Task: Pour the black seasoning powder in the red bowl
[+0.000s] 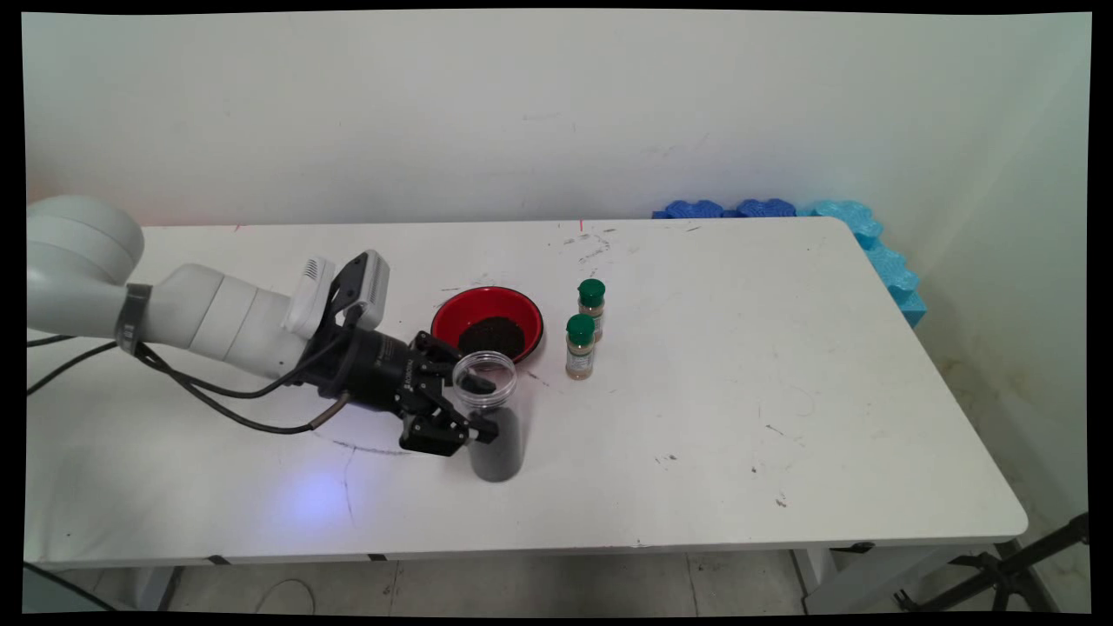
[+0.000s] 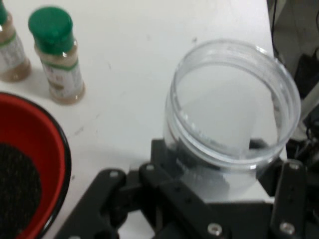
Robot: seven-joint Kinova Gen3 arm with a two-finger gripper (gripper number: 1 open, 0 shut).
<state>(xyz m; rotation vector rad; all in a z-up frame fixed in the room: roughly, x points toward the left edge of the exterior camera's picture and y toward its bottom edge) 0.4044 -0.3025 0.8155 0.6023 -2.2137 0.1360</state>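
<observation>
White table [image 1: 739, 417] under me: my gripper [image 1: 476, 405] clamps the clear jar [image 1: 492, 417], upright, mouth up, just before the red bowl [image 1: 487, 323]. My fingers hide its lower wall; two green-capped bottles [image 1: 580, 346] stand beyond.

Overhead table view, close hand view, shared jar [image 1: 491, 417]

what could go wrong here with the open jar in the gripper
The clear jar has no lid and holds dark grains, so any tilt in the gripper could spill them on the table. The red bowl and two spice bottles stand close and could be knocked.
</observation>
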